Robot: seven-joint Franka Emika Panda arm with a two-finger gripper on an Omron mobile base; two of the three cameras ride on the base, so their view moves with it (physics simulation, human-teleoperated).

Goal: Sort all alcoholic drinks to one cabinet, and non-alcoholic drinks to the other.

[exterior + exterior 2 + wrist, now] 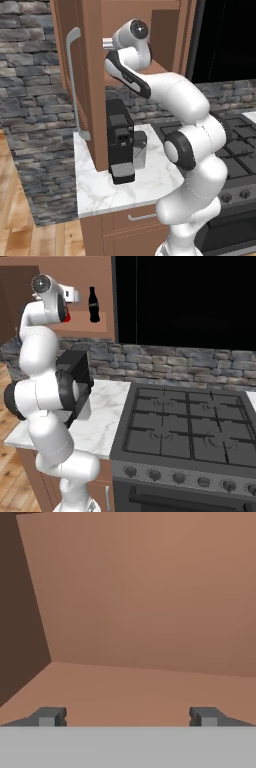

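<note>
A brown wooden wall cabinet (165, 30) stands open, its door (92, 75) with the long grey handle (72, 75) swung out to the left. My arm reaches onto its shelf (95, 328). A small black cola bottle (93, 304) with a light label band stands upright on that shelf, just right of my hand. A patch of the red can (66, 317) shows beside my arm, mostly hidden by it. In the hand view my gripper (127, 717) is open, its fingertips (50, 717) far apart with nothing between them, facing the bare back wall of the cabinet.
A black coffee machine (120, 140) stands on the marble counter (150, 185) under the cabinet. A gas stove (185, 426) lies to the right, with a dark panel (185, 301) above it. The stone wall (175, 363) runs behind.
</note>
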